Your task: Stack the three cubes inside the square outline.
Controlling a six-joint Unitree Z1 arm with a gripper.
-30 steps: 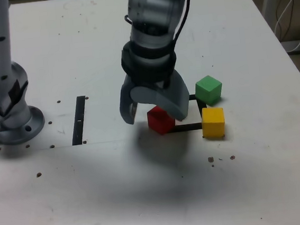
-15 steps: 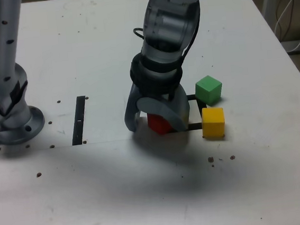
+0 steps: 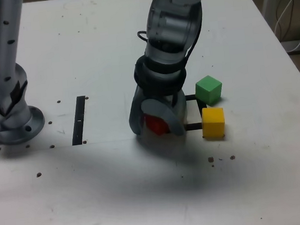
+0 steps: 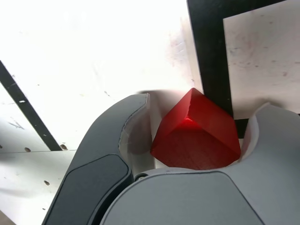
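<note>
Exterior view, gripper (image 3: 157, 131): jaws apart, straddling the red cube (image 3: 155, 124); cannot tell whether they grip it
Red cube: between the fingers, at the square outline's (image 3: 194, 126) 8 o'clock corner
Yellow cube (image 3: 213, 123): 3 o'clock from gripper
Green cube (image 3: 209, 90): 2 o'clock
Black strip (image 3: 79, 120): 9 o'clock
</note>
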